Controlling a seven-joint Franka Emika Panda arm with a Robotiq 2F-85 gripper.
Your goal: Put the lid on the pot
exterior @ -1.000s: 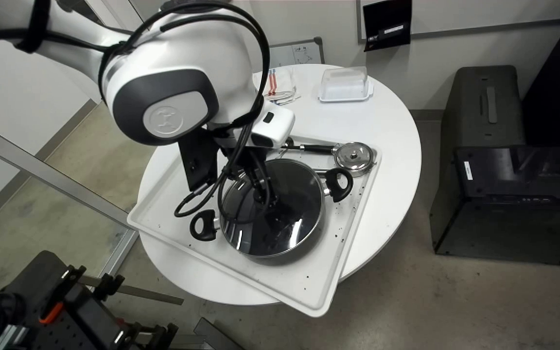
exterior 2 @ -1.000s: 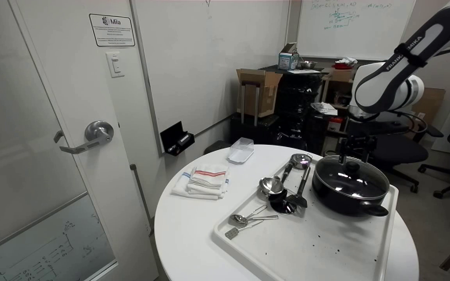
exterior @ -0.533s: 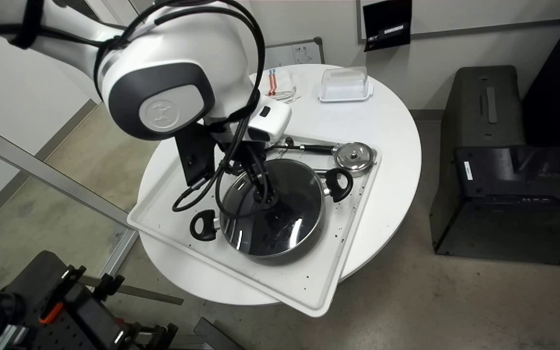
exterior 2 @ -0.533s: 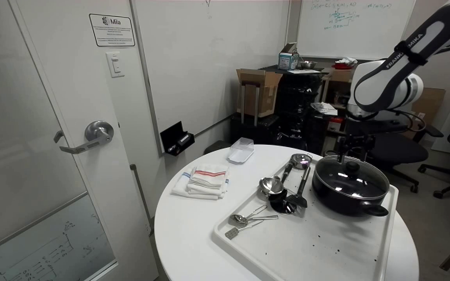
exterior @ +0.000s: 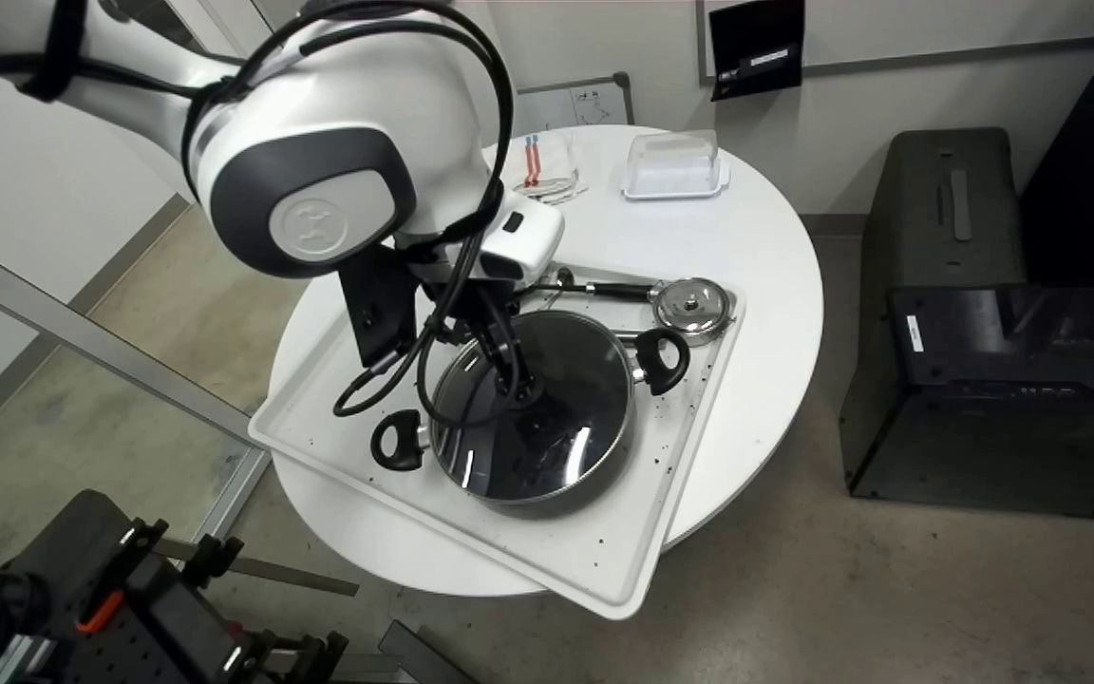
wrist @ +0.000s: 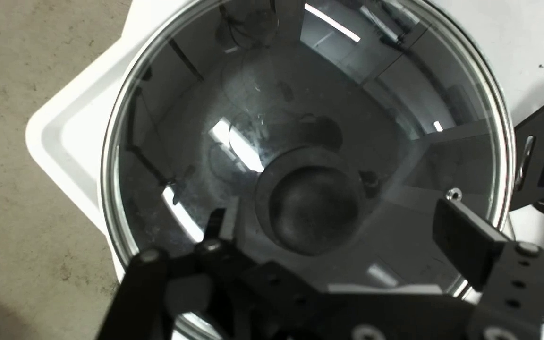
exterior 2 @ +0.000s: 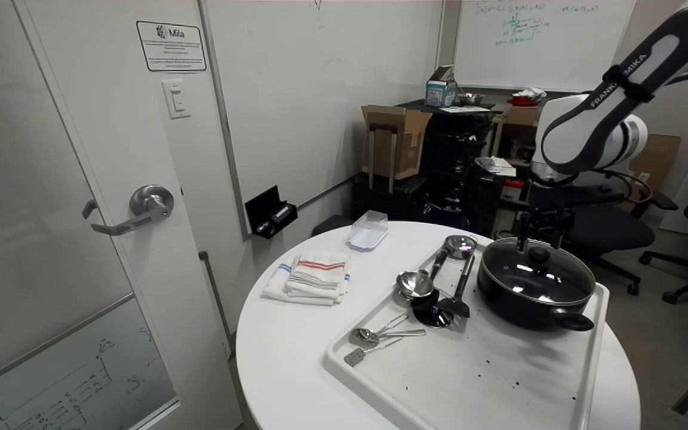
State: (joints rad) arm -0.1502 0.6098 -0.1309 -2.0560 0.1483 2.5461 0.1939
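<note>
1. Note a slight shift of the long white-and-black jointed robot arm (exterior: 386, 104) since a second ago; see no change below it. Keep the coming retreat gentle.
2. Find beneath it a smooth white rectangular tray (exterior 2: 457, 370) with a raised edge. Avoid jolting it.
3. Find on that tray a wide, shallow, round black pot (exterior 2: 514, 310), upright. Leave it undisturbed on the way out.
4. Locate on top of the pot a clear round glass lid (wrist: 295, 104) with a thin metal rim, looking level and centred in both exterior views. Judge the placing as done, or very nearly; check all round for a gap before leaving.
5. See in the wrist view a black two-fingered gripper (wrist: 335, 219), spread wide and grasping nothing. Treat the step in hand as backing off: rise straight up, staying spread, then swing away.
6. Spot, seemingly between its fingers (wrist: 461, 236), a small dark rounded knob (wrist: 319, 203), nearer one than the other; cannot tell their height against it. Even up the gaps to avoid tipping the lid.
</note>
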